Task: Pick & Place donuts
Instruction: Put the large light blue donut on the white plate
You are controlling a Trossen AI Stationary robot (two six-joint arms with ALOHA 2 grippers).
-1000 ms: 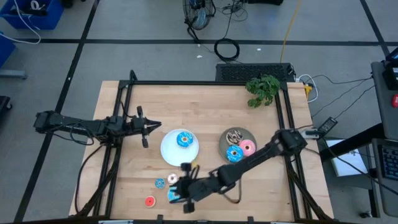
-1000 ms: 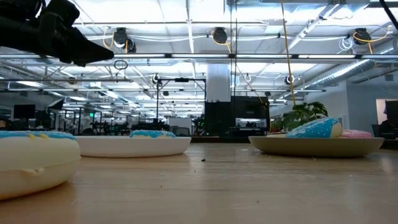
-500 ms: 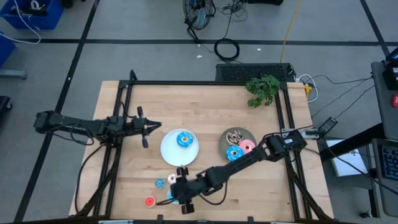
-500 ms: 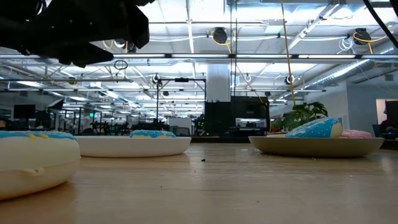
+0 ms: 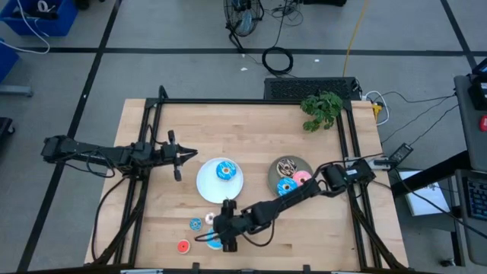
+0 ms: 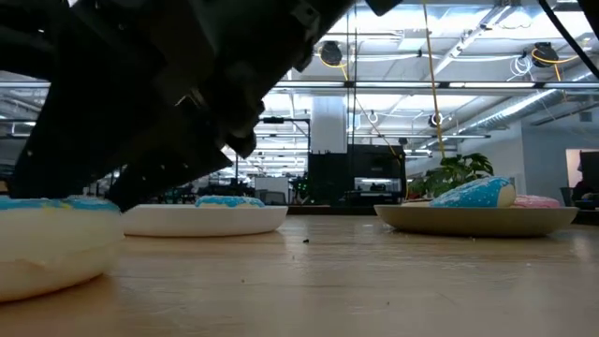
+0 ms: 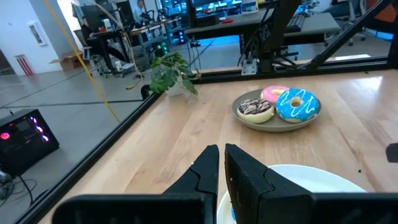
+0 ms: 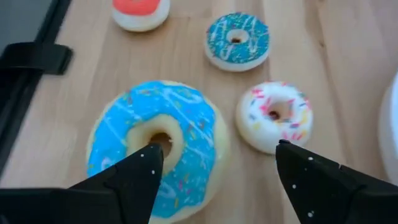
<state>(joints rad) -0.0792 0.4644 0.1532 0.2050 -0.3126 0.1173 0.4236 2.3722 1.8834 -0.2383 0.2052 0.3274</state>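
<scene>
A large blue-iced donut (image 8: 155,146) lies flat on the table near its front edge, also in the low view (image 6: 47,243). My right gripper (image 8: 214,155) hangs open just above it. One fingertip (image 8: 149,158) is over the donut's hole, the other (image 8: 289,152) beside a white sprinkled donut (image 8: 274,116). A small blue donut (image 8: 237,41) and a red one (image 8: 140,9) lie beyond. Another blue donut (image 5: 225,170) rests on the white plate (image 5: 207,186). My left gripper (image 7: 222,168) is shut at the table's left, level above the wood. My right gripper slants down from the table's right over the large blue donut, with one fingertip above the donut's hole (image 8: 163,138). I cannot tell whether it touches the donut. The donut lies flat on the table.
The grey plate (image 5: 301,164) right of centre holds a brown (image 7: 255,107), a pink (image 7: 273,93) and a blue donut (image 7: 297,104). A green plant (image 5: 321,109) stands at the far right corner. A black frame (image 5: 152,137) runs along the table's sides.
My right gripper has come down from above toward the large blue donut at the table's near edge and has tipped further downward. In the low view its dark bulk now fills the upper left, just over the donut. The donuts have stayed in place.
</scene>
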